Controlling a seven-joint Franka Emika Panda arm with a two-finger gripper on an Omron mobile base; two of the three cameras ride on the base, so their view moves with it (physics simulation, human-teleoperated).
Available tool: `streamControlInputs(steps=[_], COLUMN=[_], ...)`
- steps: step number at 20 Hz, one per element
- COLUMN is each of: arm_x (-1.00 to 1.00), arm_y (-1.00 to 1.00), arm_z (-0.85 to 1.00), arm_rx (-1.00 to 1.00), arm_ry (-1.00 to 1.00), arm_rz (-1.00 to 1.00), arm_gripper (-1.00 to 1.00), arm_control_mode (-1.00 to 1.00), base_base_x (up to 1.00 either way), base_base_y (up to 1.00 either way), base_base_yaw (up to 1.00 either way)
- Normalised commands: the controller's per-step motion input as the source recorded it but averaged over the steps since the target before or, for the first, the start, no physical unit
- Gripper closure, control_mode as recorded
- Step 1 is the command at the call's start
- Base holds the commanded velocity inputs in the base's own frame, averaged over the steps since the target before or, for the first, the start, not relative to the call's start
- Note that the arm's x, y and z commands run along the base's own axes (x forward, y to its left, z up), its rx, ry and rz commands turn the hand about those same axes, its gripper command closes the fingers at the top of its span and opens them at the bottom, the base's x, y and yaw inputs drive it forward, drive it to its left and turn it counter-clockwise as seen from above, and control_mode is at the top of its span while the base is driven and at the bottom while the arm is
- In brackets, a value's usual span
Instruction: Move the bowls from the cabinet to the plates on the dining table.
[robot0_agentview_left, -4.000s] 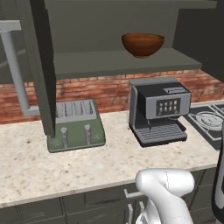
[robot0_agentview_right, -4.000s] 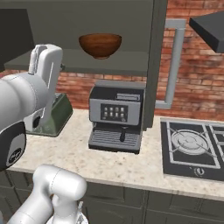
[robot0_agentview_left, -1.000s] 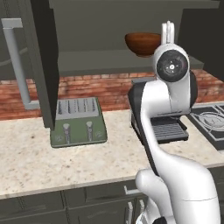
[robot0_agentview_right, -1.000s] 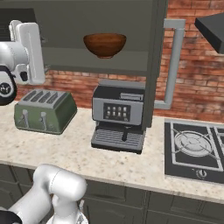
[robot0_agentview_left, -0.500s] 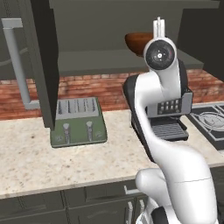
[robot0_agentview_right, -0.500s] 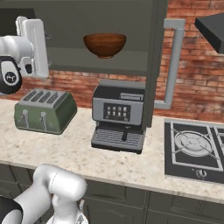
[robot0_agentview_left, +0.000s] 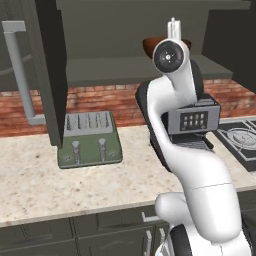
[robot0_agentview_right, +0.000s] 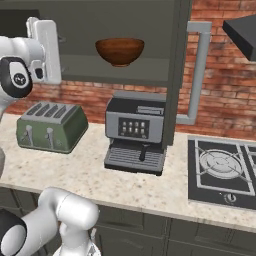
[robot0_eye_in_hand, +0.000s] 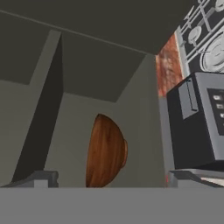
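Glossy wood-grained bowl (robot0_agentview_right: 120, 51), speckled stone counter (robot0_agentview_right: 95, 175), rough brick wall (robot0_agentview_right: 220, 85).

Glossy white, smoothly rounded robot arm (robot0_agentview_left: 192, 170) showing thick tubular links swelling into bulbous elbows. Dark grey bands sitting at the joints; one round dark joint cap with a pale centre (robot0_agentview_left: 166, 57) facing the left base camera, another showing in the right base view. Two small dark finger tips (robot0_eye_in_hand: 43, 178) edging the hand view.

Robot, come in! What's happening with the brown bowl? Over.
Gripper open, holding nothing, lined up on the bowl. Brown bowl sits on the cabinet shelf, not grabbed yet. Cabinet door open, nothing in the way. Over.
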Motion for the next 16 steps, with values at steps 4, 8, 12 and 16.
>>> streamControlInputs(steps=[4,8,12,16], arm_x=[0.31,0.28,0.25,0.23], arm_y=[0.00,0.00,0.00,0.00], arm_z=[0.00,0.00,0.00,0.00], arm_rx=[0.00,0.00,0.00,0.00], arm_ry=[0.04,0.02,0.01,0.00], arm_rz=[0.00,0.00,0.00,0.00], arm_gripper=[-1.00,-1.00,-1.00,-1.00], arm_control_mode=[-1.00,-1.00,-1.00,-1.00], base_base_x=[0.00,0.00,0.00,0.00], base_base_y=[0.00,0.00,0.00,0.00], base_base_yaw=[0.00,0.00,0.00,0.00])
